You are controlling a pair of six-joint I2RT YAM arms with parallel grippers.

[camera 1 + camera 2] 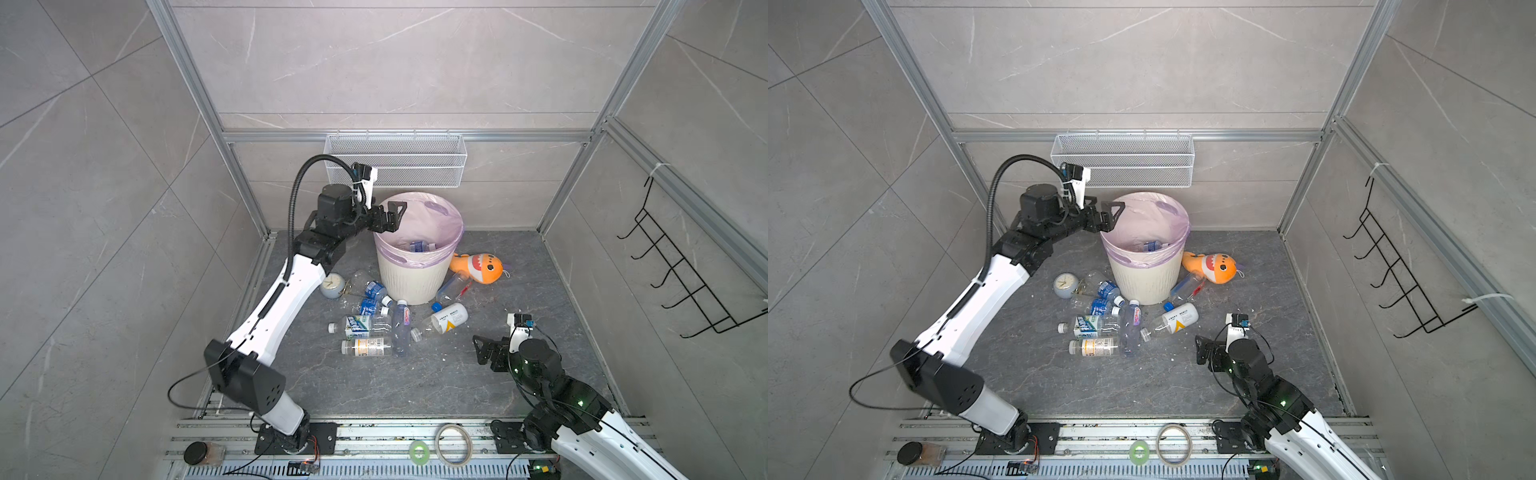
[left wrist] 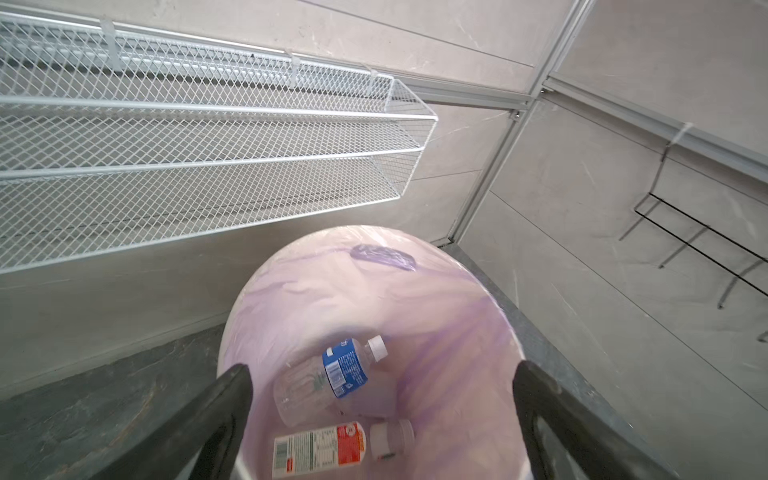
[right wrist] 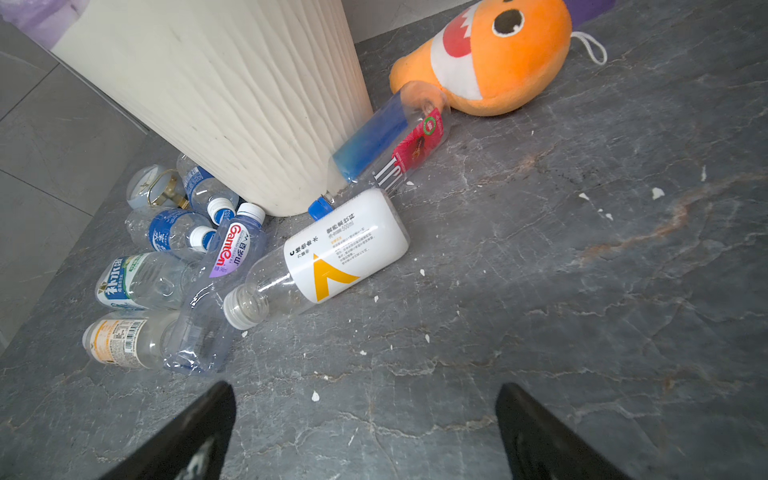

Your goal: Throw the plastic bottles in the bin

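Note:
The bin (image 1: 411, 282) (image 1: 1144, 286) is a cream ribbed wastebasket with a lilac liner, standing at the back of the floor. My left gripper (image 1: 395, 214) (image 1: 1113, 214) (image 2: 382, 369) hangs open and empty over its left rim. Inside the bin lie a blue-label bottle (image 2: 345, 368) and a red-and-white-label bottle (image 2: 320, 449). Several plastic bottles lie on the floor in front of the bin, among them a white-label one (image 1: 446, 318) (image 3: 345, 245) and a red-and-blue one (image 1: 455, 286) (image 3: 390, 137). My right gripper (image 1: 478, 349) (image 1: 1200, 349) (image 3: 365, 388) is open, low over bare floor right of the pile.
An orange plush shark (image 1: 480, 268) lies right of the bin and a pale-blue clock (image 1: 332, 286) left of it. A white mesh basket (image 1: 395, 160) hangs on the back wall and a black wire rack (image 1: 681, 266) on the right wall. Tape rolls (image 1: 453, 444) rest on the front rail.

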